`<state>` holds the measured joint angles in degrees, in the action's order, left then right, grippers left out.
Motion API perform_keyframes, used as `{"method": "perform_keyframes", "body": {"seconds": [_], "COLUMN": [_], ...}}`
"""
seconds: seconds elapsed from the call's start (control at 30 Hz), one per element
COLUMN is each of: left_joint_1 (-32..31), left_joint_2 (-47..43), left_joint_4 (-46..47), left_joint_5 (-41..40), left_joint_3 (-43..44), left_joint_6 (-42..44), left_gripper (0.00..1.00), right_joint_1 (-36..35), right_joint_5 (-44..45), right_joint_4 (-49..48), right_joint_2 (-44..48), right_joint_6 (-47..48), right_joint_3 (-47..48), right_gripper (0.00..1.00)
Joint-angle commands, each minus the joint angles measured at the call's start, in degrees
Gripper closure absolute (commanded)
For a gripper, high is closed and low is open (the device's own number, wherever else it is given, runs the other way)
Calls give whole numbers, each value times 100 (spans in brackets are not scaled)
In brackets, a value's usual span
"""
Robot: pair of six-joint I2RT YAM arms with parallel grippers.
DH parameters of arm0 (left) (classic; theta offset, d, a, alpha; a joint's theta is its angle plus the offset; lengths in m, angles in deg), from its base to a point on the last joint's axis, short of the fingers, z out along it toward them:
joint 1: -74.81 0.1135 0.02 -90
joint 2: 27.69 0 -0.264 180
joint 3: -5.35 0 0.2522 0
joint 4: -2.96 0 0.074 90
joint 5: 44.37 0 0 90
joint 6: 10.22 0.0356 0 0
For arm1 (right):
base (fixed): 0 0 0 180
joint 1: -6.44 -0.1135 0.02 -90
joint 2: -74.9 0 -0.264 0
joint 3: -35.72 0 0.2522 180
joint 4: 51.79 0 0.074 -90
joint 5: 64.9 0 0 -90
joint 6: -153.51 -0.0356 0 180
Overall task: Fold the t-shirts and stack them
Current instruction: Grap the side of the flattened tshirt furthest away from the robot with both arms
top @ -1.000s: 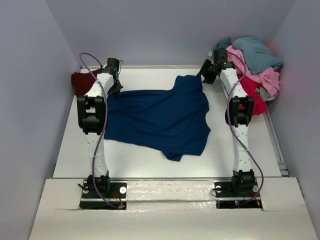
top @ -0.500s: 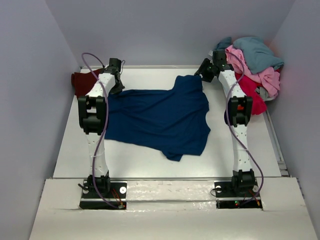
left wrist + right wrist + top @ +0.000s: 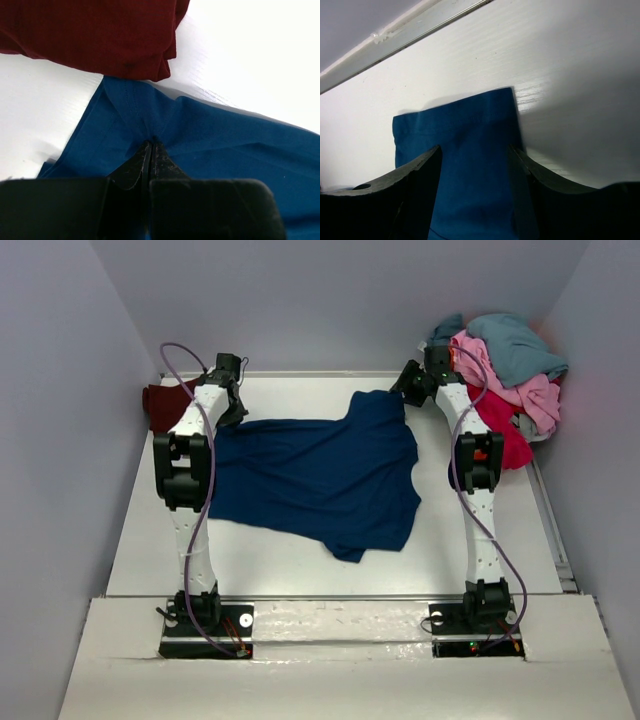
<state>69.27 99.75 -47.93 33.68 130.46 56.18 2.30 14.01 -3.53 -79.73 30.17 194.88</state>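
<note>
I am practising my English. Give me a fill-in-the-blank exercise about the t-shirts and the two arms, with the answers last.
1. The spread t-shirt on the table is dark ____.
2. The left fingers are ____ on its edge.
3. The right fingers stand ____ over its sleeve.
4. The maroon t-shirt lies at the table's far ____ corner.
Answers: blue; shut; open; left.

White table, pale walls
The white table (image 3: pixel 290 560) sits between 3 lavender-grey walls (image 3: pixel 340 300) (a pale rail (image 3: pixel 420 24) edges its far side), with a glossy white board (image 3: pixel 340 670) in front.
</note>
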Motion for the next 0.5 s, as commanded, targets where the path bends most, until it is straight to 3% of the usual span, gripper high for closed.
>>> {"method": "perform_keyframes", "body": {"seconds": [0.0, 0.47], "left_joint_1": [-17, -17], "left_joint_2": [-456, -439], "left_joint_4": [-84, -155], "left_joint_5": [17, -18], "left_joint_3": [10, 124], "left_joint_6": [39, 66], "left_gripper": [94, 94], "right_joint_1": [537, 757], "right_joint_5": [20, 161], "right_joint_4": [760, 953], "right_joint_2": [-402, -182], "right_joint_6": [-664, -1051], "right_joint_3": [-389, -794], "right_gripper": [40, 39]}}
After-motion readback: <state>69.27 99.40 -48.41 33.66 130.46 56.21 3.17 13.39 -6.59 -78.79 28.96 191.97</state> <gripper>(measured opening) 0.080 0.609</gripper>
